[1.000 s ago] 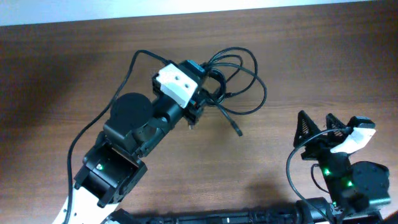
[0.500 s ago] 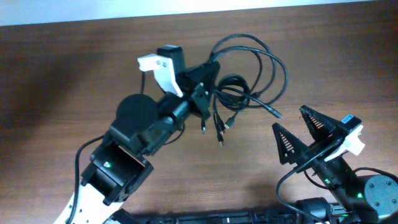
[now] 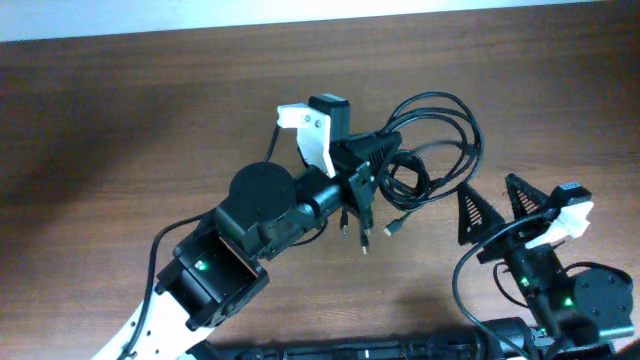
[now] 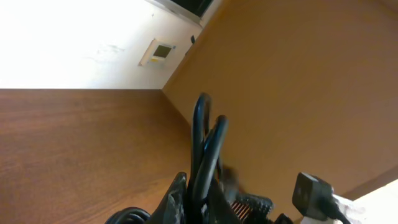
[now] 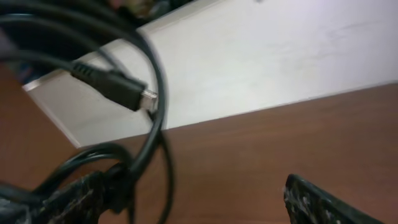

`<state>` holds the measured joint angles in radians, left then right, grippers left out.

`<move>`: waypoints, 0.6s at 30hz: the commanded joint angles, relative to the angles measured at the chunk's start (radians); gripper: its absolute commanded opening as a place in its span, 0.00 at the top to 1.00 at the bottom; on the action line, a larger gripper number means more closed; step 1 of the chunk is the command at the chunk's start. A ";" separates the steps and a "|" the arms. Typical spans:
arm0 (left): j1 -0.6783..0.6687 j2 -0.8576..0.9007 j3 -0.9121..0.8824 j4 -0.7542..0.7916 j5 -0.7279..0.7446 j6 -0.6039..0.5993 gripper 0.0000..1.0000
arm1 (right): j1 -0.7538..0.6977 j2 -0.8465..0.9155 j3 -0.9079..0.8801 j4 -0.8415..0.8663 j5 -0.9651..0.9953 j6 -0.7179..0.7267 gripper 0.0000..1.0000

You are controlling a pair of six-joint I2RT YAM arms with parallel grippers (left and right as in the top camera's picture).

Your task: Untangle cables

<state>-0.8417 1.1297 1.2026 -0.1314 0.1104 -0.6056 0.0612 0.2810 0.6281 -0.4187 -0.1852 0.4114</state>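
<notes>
Cables (image 3: 400, 170): 1 tangled bundle, clamped in the closed jaws of the left gripper (image 3: 374, 165), with loops reaching toward the right gripper (image 3: 492, 202). Its jaws stand wide and empty, with the outer loop just beside them. Recommendation: take 1 strand only, then separate slowly to avoid tightening knots.

You're at a robot test bench in what looks like a lab or plain office room, not a home. Two robot arms, left arm (image 3: 240, 230) and right arm (image 3: 570, 290), stand at one edge of a bare wood-grain table (image 3: 100, 120). Behind it is a blank white wall (image 4: 62, 37) bearing a small pale wall plate (image 4: 157, 51).
</notes>
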 commanded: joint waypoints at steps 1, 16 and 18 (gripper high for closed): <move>-0.003 -0.004 0.027 0.012 0.035 0.016 1.00 | -0.004 -0.002 -0.002 -0.043 0.160 0.043 0.10; -0.003 -0.001 0.027 0.058 -0.188 0.049 1.00 | -0.003 -0.002 -0.002 0.093 -0.221 -0.112 0.02; -0.003 -0.001 0.027 0.059 -0.138 0.049 1.00 | -0.003 -0.002 -0.002 0.123 -0.267 -0.111 0.02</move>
<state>-0.8425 1.1313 1.2026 -0.0853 -0.0586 -0.5678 0.0612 0.2806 0.6243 -0.3183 -0.3302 0.3283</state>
